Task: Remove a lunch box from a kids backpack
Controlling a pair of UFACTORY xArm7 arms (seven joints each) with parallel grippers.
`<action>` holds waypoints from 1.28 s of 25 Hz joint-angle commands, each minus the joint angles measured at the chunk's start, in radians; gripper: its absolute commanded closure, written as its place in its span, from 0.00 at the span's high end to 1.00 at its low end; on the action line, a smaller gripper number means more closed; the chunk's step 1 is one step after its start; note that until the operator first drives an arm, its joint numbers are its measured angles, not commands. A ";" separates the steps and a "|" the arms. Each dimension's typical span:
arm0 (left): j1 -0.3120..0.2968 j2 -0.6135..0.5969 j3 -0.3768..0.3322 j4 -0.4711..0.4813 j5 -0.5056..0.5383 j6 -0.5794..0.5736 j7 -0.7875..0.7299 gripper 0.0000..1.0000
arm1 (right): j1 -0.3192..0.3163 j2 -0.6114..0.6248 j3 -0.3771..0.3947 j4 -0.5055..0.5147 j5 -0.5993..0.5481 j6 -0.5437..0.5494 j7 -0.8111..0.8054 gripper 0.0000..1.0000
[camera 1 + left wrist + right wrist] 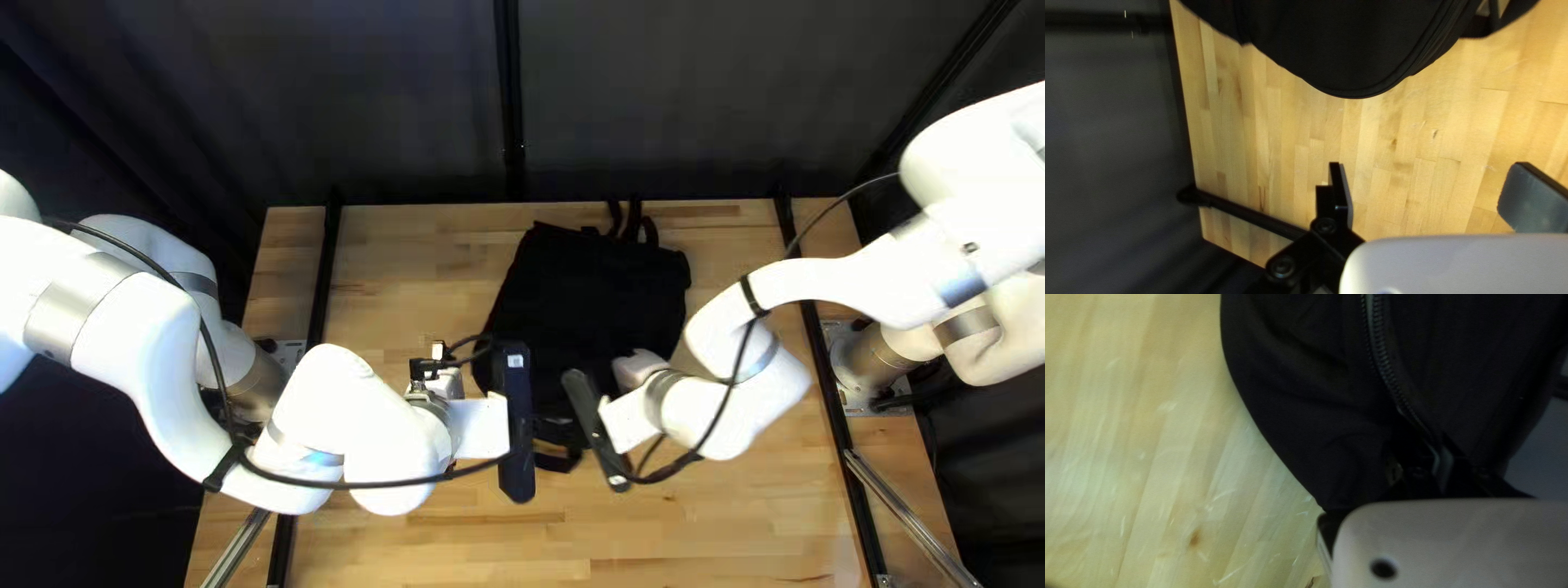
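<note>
A black backpack (pixel 593 289) lies on the table, its near end between my two arms. My left gripper (pixel 517 419) is above the table at the backpack's near left side, fingertips hidden in the top left view. In the left wrist view the left gripper (pixel 1433 191) stands wide open, nothing between its fingers, the backpack (pixel 1350 46) ahead of it. My right gripper (pixel 597 430) is at the near right corner. In the right wrist view the right gripper (pixel 1441 449) is shut on the backpack (pixel 1290 386) where a zipper edge runs in. No lunch box shows.
The wooden tabletop (pixel 435 544) has a black rail (pixel 316 283) along the left side and another (pixel 827 370) along the right. A dark curtain (pixel 359 98) hangs behind. Black cables loop along both arms.
</note>
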 commanded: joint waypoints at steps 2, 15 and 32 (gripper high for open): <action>0.047 -0.006 -0.004 -0.093 -0.027 -0.029 -0.251 1.00 | -0.005 0.037 -0.021 0.066 -0.036 0.056 0.059 0.00; 0.050 -0.075 0.010 -0.225 -0.108 -0.155 -0.470 1.00 | 0.018 0.006 -0.014 -0.008 -0.086 0.055 0.184 0.00; 0.046 -0.141 -0.070 -0.384 -0.024 -0.367 -0.758 1.00 | 0.012 0.010 -0.024 0.004 -0.121 0.050 0.197 0.00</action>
